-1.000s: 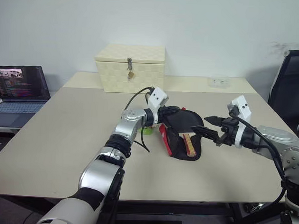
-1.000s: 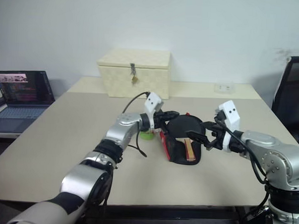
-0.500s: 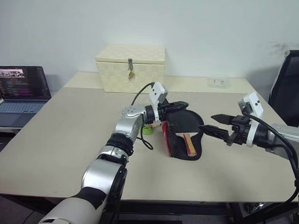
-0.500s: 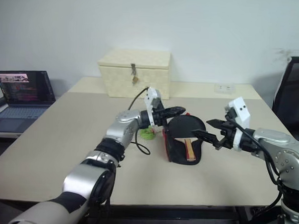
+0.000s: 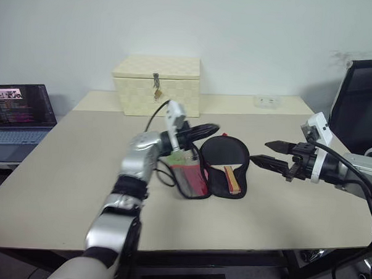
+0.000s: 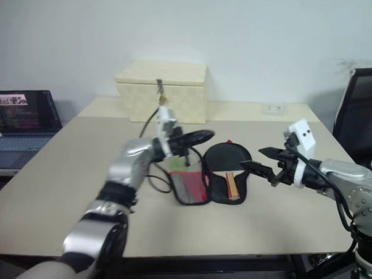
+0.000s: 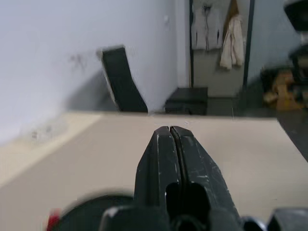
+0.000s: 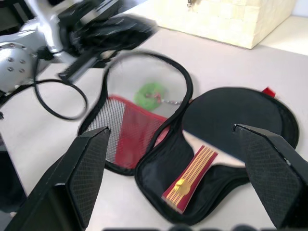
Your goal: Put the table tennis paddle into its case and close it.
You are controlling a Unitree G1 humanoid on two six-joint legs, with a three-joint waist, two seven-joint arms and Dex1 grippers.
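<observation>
The case (image 5: 216, 185) lies unzipped in the middle of the table. Its flap (image 5: 192, 177), with the red panel and black mesh, is spread to the left. In the right half rests the table tennis paddle (image 5: 225, 152), black face up, its striped wooden handle (image 5: 232, 180) pointing toward me. A green charm (image 8: 150, 95) shows through the flap. My left gripper (image 5: 214, 127) hovers shut just above the case's far left edge, with nothing between its fingers (image 7: 169, 144). Right of the case, my right gripper (image 5: 260, 151) is held open and points at it, touching nothing.
A cream woven box (image 5: 156, 84) with a metal latch stands at the back of the table. On a side table at the far left is an open laptop (image 5: 17, 110). A black chair (image 5: 361, 91) stands at the right, and a small clear item (image 5: 266, 101) lies at the back right.
The case's flap, held upright before, has swung down to the left and lies spread out. My left arm has drawn back to the left. The right gripper has stayed open and drawn back a little to the right.
</observation>
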